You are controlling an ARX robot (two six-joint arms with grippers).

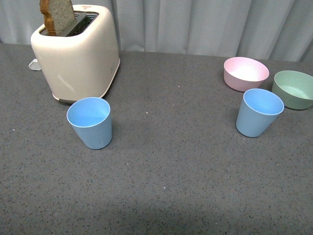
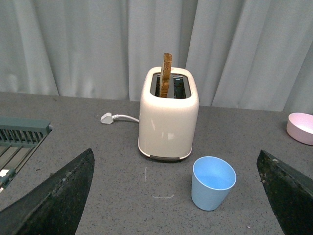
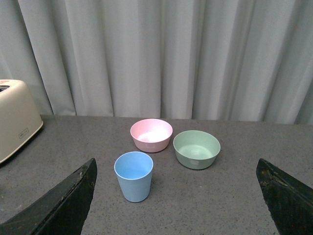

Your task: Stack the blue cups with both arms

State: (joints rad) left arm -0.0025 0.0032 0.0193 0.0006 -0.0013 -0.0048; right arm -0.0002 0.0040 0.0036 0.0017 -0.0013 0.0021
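Two light blue cups stand upright and apart on the grey table. One blue cup point(image 1: 90, 122) is at the left, just in front of the toaster; it also shows in the left wrist view point(image 2: 212, 182). The other blue cup point(image 1: 258, 112) is at the right, in front of the bowls; it also shows in the right wrist view point(image 3: 134, 176). No arm shows in the front view. My left gripper point(image 2: 178, 215) is open and empty, well short of its cup. My right gripper point(image 3: 178, 215) is open and empty, well short of its cup.
A cream toaster point(image 1: 76, 56) with a slice of bread point(image 1: 57, 15) stands at the back left. A pink bowl point(image 1: 246, 73) and a green bowl point(image 1: 294, 89) sit at the back right. A white plug point(image 2: 107, 118) lies beside the toaster. A grey rack point(image 2: 19, 134) shows in the left wrist view.
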